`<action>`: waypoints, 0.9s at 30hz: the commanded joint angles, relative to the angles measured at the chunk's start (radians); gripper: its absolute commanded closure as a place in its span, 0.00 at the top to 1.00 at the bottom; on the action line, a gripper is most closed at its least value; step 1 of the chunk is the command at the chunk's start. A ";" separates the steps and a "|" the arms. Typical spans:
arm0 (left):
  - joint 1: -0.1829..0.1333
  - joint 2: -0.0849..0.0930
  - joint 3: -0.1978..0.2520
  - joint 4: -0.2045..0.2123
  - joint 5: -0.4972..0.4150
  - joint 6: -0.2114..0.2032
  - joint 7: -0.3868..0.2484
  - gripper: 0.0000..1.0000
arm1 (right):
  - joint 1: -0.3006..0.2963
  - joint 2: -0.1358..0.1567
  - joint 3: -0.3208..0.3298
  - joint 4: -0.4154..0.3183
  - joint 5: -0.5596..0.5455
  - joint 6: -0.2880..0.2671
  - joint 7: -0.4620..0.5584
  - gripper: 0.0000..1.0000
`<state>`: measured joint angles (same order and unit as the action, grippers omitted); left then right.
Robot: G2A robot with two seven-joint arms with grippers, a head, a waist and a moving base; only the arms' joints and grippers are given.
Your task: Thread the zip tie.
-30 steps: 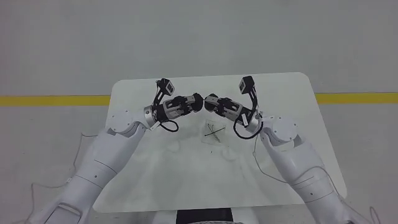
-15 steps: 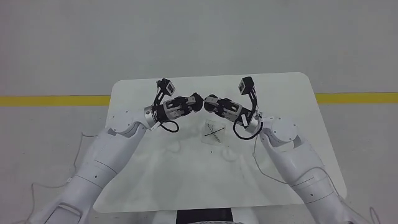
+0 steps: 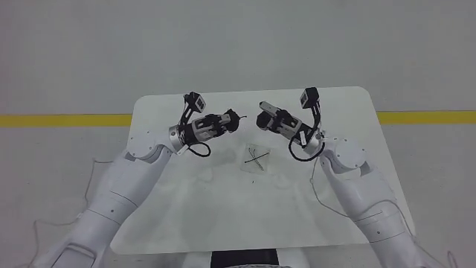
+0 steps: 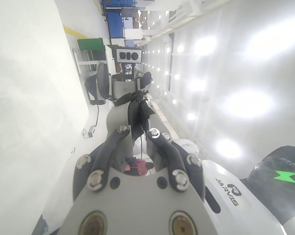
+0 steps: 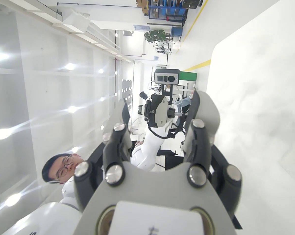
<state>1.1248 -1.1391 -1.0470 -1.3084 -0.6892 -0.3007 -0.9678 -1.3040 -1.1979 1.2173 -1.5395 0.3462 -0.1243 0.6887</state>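
My left gripper (image 3: 228,120) hangs above the middle of the white table (image 3: 342,208), shut on a black zip tie (image 3: 233,113). In the left wrist view the zip tie (image 4: 134,99) shows between the shut fingers (image 4: 118,121) as a thin, straight dark strand. My right gripper (image 3: 262,116) faces it from a short gap away, open and holding nothing. Between its spread fingers (image 5: 201,113) in the right wrist view, the left gripper (image 5: 158,113) shows farther off.
Two thin black zip ties (image 3: 256,156) lie crossed on the table below the gap between the grippers. The table's far edge (image 3: 253,93) is close behind both grippers.
The grippers were tip to tip in the earlier frames. The right gripper has opened and pulled back to the right; the left one has drawn slightly left, keeping the zip tie.
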 commanded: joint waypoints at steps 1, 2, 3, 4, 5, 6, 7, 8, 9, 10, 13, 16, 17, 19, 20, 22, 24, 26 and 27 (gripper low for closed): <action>0.007 0.005 -0.014 -0.008 0.000 -0.005 -0.011 0.00 | -0.005 0.005 0.017 -0.003 -0.012 -0.002 0.022 1.00; 0.012 0.007 -0.021 -0.011 -0.003 -0.006 -0.016 0.00 | -0.007 0.008 0.021 -0.005 -0.018 -0.004 0.044 1.00; 0.017 0.008 -0.029 -0.013 -0.010 -0.009 -0.016 0.00 | -0.009 0.010 0.027 -0.002 -0.017 -0.001 0.066 1.00; 0.026 0.010 -0.038 -0.016 -0.026 -0.014 -0.015 0.00 | -0.009 0.010 0.027 -0.002 -0.017 -0.001 0.066 1.00; 0.029 0.012 -0.043 -0.020 -0.021 -0.017 -0.022 0.00 | -0.009 0.010 0.027 -0.002 -0.017 -0.001 0.066 1.00; 0.029 0.013 -0.045 -0.021 -0.017 -0.018 -0.023 0.00 | -0.009 0.010 0.027 -0.002 -0.017 -0.001 0.066 1.00; 0.029 0.013 -0.045 -0.021 -0.017 -0.018 -0.023 0.00 | -0.009 0.010 0.027 -0.002 -0.017 -0.001 0.066 1.00; 0.029 0.013 -0.045 -0.021 -0.017 -0.018 -0.023 0.00 | -0.009 0.010 0.027 -0.002 -0.017 -0.001 0.066 1.00; 0.029 0.013 -0.045 -0.021 -0.017 -0.018 -0.023 0.00 | -0.009 0.010 0.027 -0.002 -0.017 -0.001 0.066 1.00; 0.029 0.013 -0.045 -0.021 -0.017 -0.018 -0.023 0.00 | -0.009 0.010 0.027 -0.002 -0.017 -0.001 0.066 1.00; 0.029 0.013 -0.045 -0.021 -0.017 -0.018 -0.023 0.00 | -0.009 0.010 0.027 -0.002 -0.017 -0.001 0.066 1.00; 0.033 0.012 -0.042 -0.038 -0.015 -0.030 -0.018 0.00 | -0.009 0.010 0.027 -0.002 -0.017 -0.001 0.066 1.00; 0.038 0.012 -0.044 -0.042 -0.019 -0.039 -0.019 0.00 | -0.009 0.010 0.027 -0.002 -0.017 -0.001 0.066 1.00; 0.056 0.012 -0.068 -0.040 -0.053 -0.039 -0.049 0.00 | -0.009 0.010 0.027 -0.002 -0.017 -0.001 0.066 1.00; 0.066 0.013 -0.086 -0.042 -0.070 -0.039 -0.073 0.00 | -0.009 0.010 0.027 -0.002 -0.017 -0.001 0.066 1.00; 0.094 0.013 -0.135 -0.045 -0.093 -0.039 -0.123 0.00 | -0.009 0.010 0.027 -0.002 -0.017 -0.001 0.066 1.00; 0.124 0.012 -0.181 -0.043 -0.114 -0.039 -0.167 0.00 | -0.009 0.010 0.027 -0.002 -0.017 -0.001 0.066 1.00; 0.154 0.010 -0.237 -0.040 -0.128 -0.039 -0.211 0.00 | -0.009 0.010 0.027 -0.002 -0.017 -0.001 0.066 1.00; 0.165 0.008 -0.258 -0.037 -0.133 -0.039 -0.226 0.00 | -0.009 0.010 0.027 -0.002 -0.017 -0.001 0.066 1.00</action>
<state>1.2753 -1.1293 -1.2757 -1.3493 -0.8160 -0.3399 -1.1738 -1.3134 -1.1878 1.2442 -1.5420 0.3297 -0.1254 0.7543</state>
